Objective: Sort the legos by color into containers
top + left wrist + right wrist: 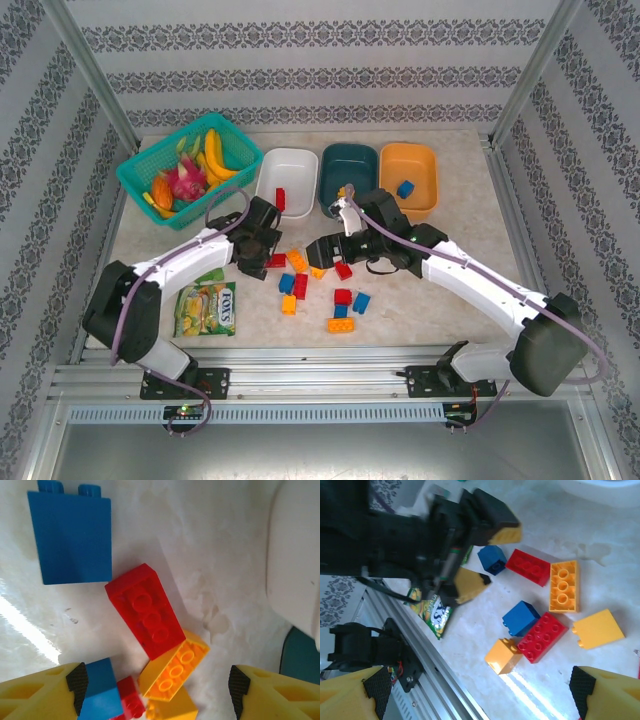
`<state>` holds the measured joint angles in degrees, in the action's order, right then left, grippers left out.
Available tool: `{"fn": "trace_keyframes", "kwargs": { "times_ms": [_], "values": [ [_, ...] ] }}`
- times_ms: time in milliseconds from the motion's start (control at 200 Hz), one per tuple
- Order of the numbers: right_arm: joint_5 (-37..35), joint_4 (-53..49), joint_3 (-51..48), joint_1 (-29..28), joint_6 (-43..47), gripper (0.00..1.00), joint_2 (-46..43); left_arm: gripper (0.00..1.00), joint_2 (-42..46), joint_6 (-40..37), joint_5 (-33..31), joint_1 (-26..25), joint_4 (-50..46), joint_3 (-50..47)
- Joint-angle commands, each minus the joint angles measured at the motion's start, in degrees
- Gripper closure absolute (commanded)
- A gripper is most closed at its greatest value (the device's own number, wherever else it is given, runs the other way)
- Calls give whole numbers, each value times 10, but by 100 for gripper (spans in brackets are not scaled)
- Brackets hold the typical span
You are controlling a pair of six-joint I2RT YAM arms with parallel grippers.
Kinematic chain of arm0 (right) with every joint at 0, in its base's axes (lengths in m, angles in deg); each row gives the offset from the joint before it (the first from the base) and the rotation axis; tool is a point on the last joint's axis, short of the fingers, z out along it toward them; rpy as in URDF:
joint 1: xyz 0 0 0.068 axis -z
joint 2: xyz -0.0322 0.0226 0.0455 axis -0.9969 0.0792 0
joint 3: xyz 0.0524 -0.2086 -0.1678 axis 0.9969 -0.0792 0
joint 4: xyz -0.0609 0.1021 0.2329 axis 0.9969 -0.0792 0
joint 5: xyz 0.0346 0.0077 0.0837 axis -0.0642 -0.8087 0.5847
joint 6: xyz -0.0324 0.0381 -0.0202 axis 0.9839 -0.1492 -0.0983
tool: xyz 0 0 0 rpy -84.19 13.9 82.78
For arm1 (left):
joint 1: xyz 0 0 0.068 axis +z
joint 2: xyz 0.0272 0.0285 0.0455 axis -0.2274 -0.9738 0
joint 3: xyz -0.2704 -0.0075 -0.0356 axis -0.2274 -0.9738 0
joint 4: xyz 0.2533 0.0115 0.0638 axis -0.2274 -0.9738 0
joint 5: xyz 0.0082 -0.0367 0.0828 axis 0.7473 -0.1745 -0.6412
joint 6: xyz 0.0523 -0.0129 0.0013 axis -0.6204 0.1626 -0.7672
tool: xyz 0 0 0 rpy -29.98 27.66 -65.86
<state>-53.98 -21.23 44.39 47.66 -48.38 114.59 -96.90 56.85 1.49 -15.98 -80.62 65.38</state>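
Legos [300, 286], glossy studded bricks in red, blue and orange-yellow, are lying scattered on the mottled worktop [400, 312] near three smooth rounded containers [350, 165]. The overhead view is showing a red brick [280, 200] in the white tub [295, 170] and a blue brick [405, 188] in the orange tub [410, 160]. Left end effector [158, 690] and right end effector [480, 690] are gaping empty.

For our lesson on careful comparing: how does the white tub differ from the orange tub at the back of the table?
Colour: the white tub is white, the orange tub is orange.
Contents: the white tub holds a red brick, the orange tub a blue brick.
Place: the white tub sits left of the dark teal tub, the orange tub right of it.
Both are rounded-rectangle tubs of like size, each with one brick showing inside.
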Motion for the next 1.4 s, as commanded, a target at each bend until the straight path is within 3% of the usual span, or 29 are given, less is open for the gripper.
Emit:
{"fn": "trace_keyframes", "kwargs": {
  "times_ms": [0, 180, 550, 754, 909, 1009, 1184, 1259, 1394],
  "values": [
    [2, 11, 1, -8, -7, 7, -12, 23, -33, 112, -13, 4, 3, 31],
    [-6, 5, -9, -10, -8, 7, -27, 26, -75, 153, -25, 5, -3, 50],
    [-14, -18, -18, -6, -4, 7, -44, 35, -139, 161, -34, 9, -34, 74],
    [-14, -23, -16, -4, -3, 7, -43, 46, -165, 151, -36, 14, -33, 80],
    [-16, -27, -15, -2, -2, 8, -44, 63, -159, 141, -47, 14, -36, 76],
    [-16, -28, -13, -2, -2, 8, -45, 66, -145, 125, -59, 15, -39, 78],
    [-40, -40, 5, 1, 0, 9, -55, 69, -96, -5, -120, 15, -104, 141],
    [-57, -39, 13, 6, -5, 9, -64, 71, -87, -96, -132, 16, -127, 185],
    [-85, 5, 12, 26, -38, 9, -81, 72, -117, -306, -94, 33, -127, 270]
  ]
}}
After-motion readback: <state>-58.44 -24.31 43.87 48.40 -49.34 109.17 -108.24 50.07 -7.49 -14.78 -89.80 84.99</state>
